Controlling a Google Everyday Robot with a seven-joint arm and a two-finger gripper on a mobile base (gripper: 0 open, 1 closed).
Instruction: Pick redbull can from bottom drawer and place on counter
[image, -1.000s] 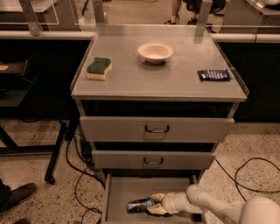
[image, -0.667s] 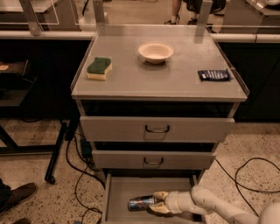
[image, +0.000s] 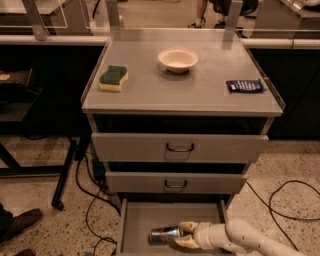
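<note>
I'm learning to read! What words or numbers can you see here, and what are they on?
No text here can be read.
Can in the drawer: marks too blurred to read.
Packet on the counter: pale marks, too blurred to read.
The gripper is at the can's right end; no label shows on it.

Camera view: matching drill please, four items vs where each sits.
Items:
1 redbull can
2 sponge
3 bowl
4 packet

Places:
A counter, back centre
B counter, right edge
C bottom drawer, lying on its side
D counter, left side

Pairs: 1-C, 2-D, 3-A, 4-B.
The gripper is in the bottom drawer at the can's right end.
</note>
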